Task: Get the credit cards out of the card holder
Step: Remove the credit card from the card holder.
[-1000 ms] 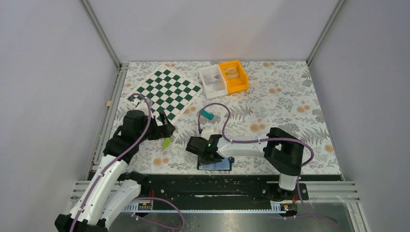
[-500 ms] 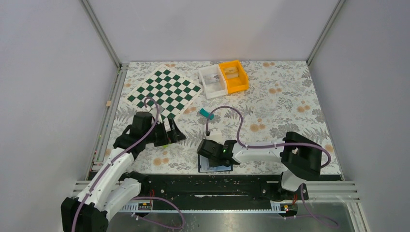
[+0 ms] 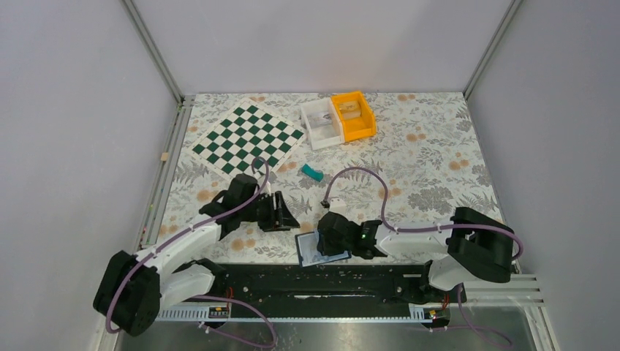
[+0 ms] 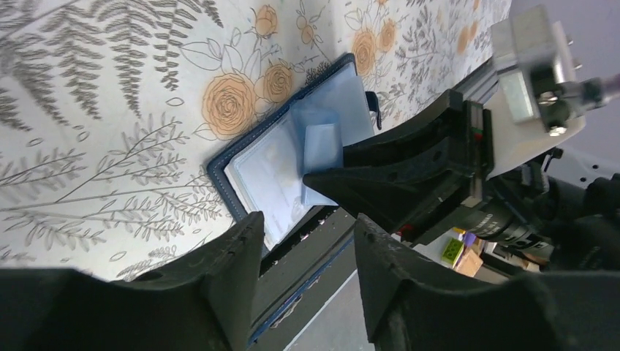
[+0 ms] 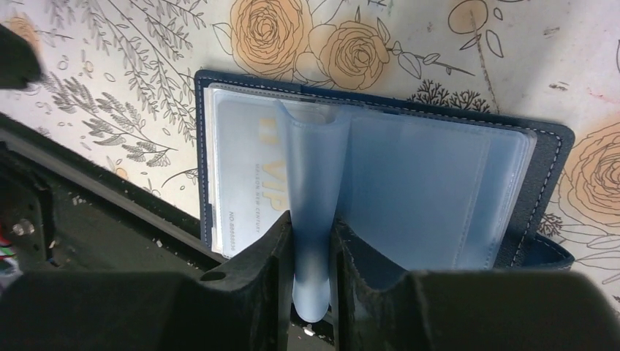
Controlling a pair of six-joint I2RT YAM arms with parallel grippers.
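Note:
The card holder (image 5: 547,143), a navy wallet, lies open at the table's near edge (image 3: 305,254). A pale card with gold VIP lettering (image 5: 245,172) sits in its left page. My right gripper (image 5: 313,238) is shut on a translucent blue inner sleeve (image 5: 314,175) of the holder, which stands up curved between the fingers. From above, the right gripper (image 3: 327,241) covers most of the holder. My left gripper (image 4: 307,241) is open and holds nothing. It hovers just left of the holder (image 4: 218,167), also visible from above (image 3: 287,216).
A green-and-white chessboard (image 3: 248,139) lies at the back left. A white bin (image 3: 322,124) and an orange bin (image 3: 353,115) stand at the back. A small teal block (image 3: 313,172) lies mid-table. A black rail (image 3: 329,281) runs along the near edge.
The left arm has swung right towards the card holder and its jaws have narrowed. The right gripper has closed on the blue sleeve and stayed at the near edge.

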